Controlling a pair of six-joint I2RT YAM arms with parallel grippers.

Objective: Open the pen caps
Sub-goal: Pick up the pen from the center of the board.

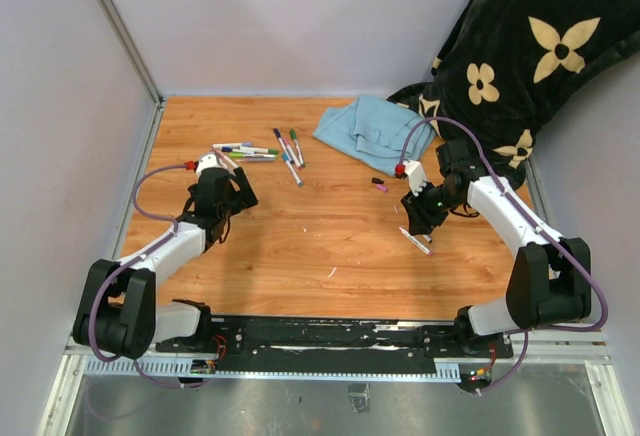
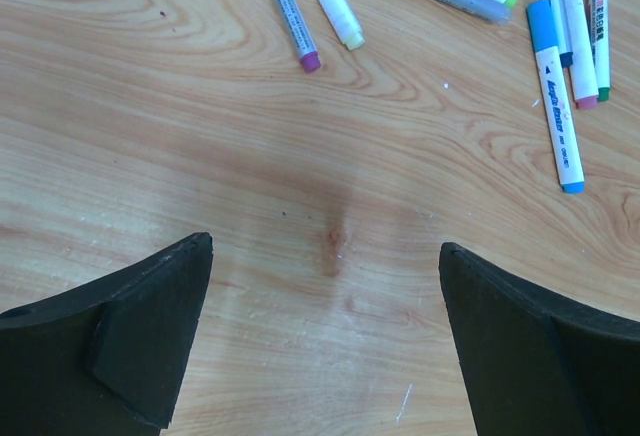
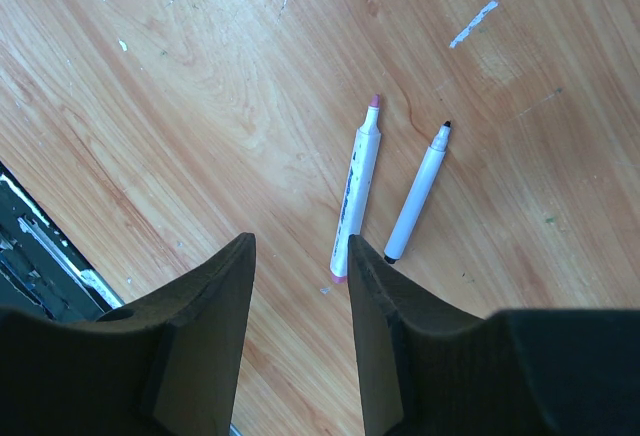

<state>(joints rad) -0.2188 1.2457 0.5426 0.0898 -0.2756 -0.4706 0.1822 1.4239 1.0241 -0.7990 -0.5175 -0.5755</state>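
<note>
Now, left gripper (image 2: 326, 246) spread, right gripper (image 3: 300, 244) empty beside uncapped markers (image 3: 358, 186)

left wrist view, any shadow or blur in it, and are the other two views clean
Left wrist: a soft shadow darkens the table ahead of the open left hand, and the pens up top are sharp. Right wrist: the two uncapped pens are crisp, while the right hand is nearly featureless black. Top external: even light, no glare, pens tiny.

Black blanket (image 1: 520, 56), cream flowers; light-blue cloth (image 1: 372, 128); blue pen cap (image 2: 541, 24); orange-brown wood-grain table (image 1: 300, 246).
</note>
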